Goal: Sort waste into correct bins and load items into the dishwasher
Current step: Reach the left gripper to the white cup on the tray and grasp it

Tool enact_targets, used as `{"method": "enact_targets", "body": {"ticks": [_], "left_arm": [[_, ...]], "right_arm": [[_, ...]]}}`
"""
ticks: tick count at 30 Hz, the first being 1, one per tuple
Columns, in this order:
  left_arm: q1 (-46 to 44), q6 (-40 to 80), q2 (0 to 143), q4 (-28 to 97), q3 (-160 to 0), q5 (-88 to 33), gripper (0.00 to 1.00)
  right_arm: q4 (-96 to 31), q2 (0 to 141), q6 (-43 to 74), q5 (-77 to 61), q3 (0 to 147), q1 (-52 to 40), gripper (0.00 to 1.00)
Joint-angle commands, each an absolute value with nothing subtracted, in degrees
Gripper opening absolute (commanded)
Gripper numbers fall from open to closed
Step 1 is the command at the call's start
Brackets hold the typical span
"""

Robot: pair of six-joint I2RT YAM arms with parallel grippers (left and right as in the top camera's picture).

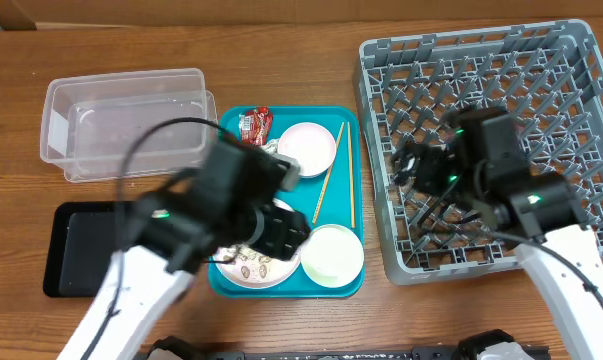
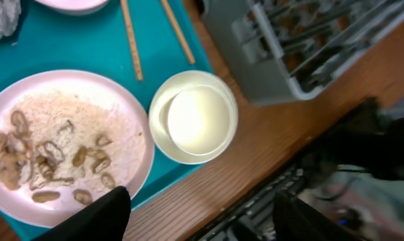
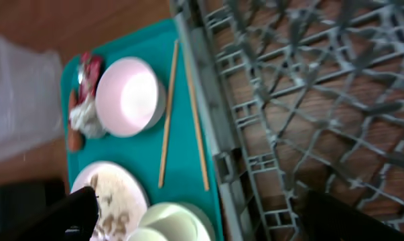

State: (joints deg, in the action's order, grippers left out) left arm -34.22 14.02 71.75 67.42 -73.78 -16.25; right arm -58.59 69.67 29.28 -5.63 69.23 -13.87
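On the teal tray (image 1: 336,215) lie a red wrapper (image 1: 254,125), a pale pink bowl (image 1: 307,145), two chopsticks (image 1: 328,182) and a white bowl (image 1: 333,255) with a cream cup (image 2: 196,115) in it. A white plate (image 2: 68,134) carries beige shell scraps (image 2: 88,159). My left gripper (image 2: 202,221) is open and empty, above the plate's right side. My right gripper (image 3: 208,221) is open and empty, above the left edge of the grey rack (image 1: 491,130). The right wrist view shows the tissue (image 3: 88,115) and an orange carrot piece (image 3: 73,100) beside the pink bowl (image 3: 128,94).
The clear tub (image 1: 121,120) stands at the back left and the black tray (image 1: 76,245) in front of it, both left of the teal tray. The left arm hides most of the plate in the overhead view. The table's front edge runs just below the teal tray.
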Motion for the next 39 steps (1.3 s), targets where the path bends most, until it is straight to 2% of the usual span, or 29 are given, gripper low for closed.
{"method": "enact_targets", "body": {"ticks": [1, 6, 11, 17, 22, 26, 28, 29, 39], "left_arm": [[-41.32, 21.69, 76.25, 66.78, -73.97, -0.78, 0.7], [-46.26, 21.3, 85.86, 65.58, -73.97, 2.09, 0.72], [-46.11, 19.22, 94.43, 63.13, -73.97, 0.14, 0.6], [-46.11, 17.26, 98.98, 59.07, -73.97, -3.49, 0.57], [-46.06, 17.32, 100.86, 58.59, -73.97, -3.44, 0.36], [-46.04, 17.12, 100.86, 58.54, -73.97, -2.48, 0.26], [-46.0, 17.1, 100.86, 58.67, -73.97, -2.37, 0.06], [-46.0, 17.12, 100.79, 58.85, -74.02, -2.39, 0.04], [-41.89, 18.41, 99.74, 70.76, -86.65, -6.04, 0.04]], "right_arm": [[-58.67, 69.41, 31.77, -7.11, 70.91, -10.26, 1.0], [-60.31, 69.41, 31.51, -9.13, 70.89, -8.08, 1.0], [-61.56, 69.52, 29.98, -9.1, 70.85, -8.1, 1.0], [-61.82, 69.56, 30.0, -9.08, 70.85, -8.1, 1.0], [-61.91, 69.56, 30.02, -9.1, 70.85, -8.1, 1.0], [-61.87, 69.56, 30.0, -9.08, 70.85, -8.1, 1.0], [-61.87, 69.56, 30.0, -9.08, 70.85, -8.1, 1.0], [-61.87, 69.56, 30.02, -9.1, 70.85, -8.1, 1.0], [-61.87, 69.56, 30.06, -9.06, 70.85, -8.1, 1.0]]}}
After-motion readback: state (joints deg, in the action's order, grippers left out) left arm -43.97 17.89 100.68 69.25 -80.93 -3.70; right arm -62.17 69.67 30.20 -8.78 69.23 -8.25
